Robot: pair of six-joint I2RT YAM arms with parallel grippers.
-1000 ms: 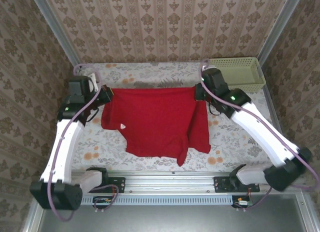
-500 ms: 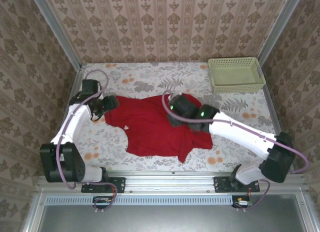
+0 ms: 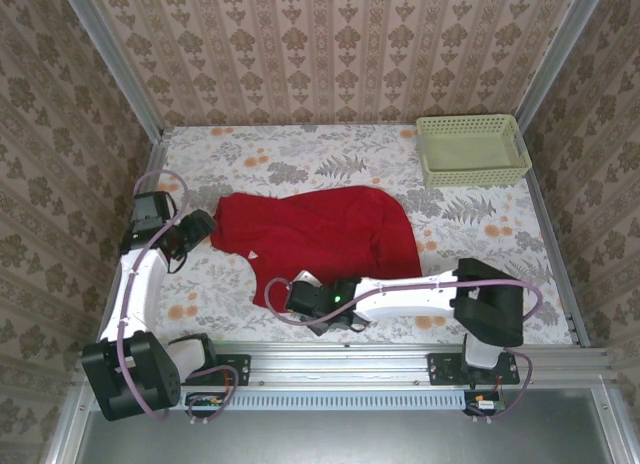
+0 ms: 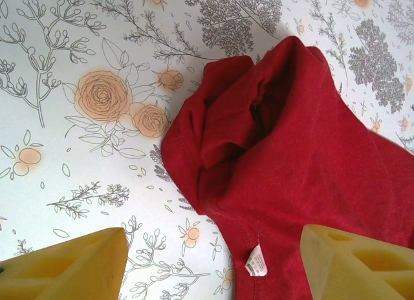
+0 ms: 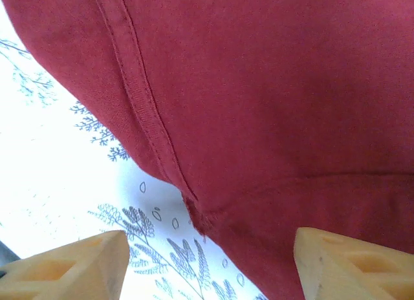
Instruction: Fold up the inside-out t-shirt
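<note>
Worktop (image 3: 300,156) has a floral print all over: grey ferns and orange roses on white. Red t-shirt (image 3: 320,234) lies straight on it, rumpled, from centre out toward 9 o'clock, w/ its lower edge reaching toward 6 o'clock. Small white tag (image 3: 248,255) sits at approx 8 o'clock on the shirt. Pale green mesh basket (image 3: 475,176) stands at the 1–2 o'clock corner, well apart from the shirt.

Left wrist view: shirt (image 4: 304,158) is bunched into a fold beside a rose print on the worktop (image 4: 77,54), tag (image 4: 256,260) on the seam.

Right wrist view: stitched hem of shirt (image 5: 272,86) lies on worktop (image 5: 58,171).
</note>
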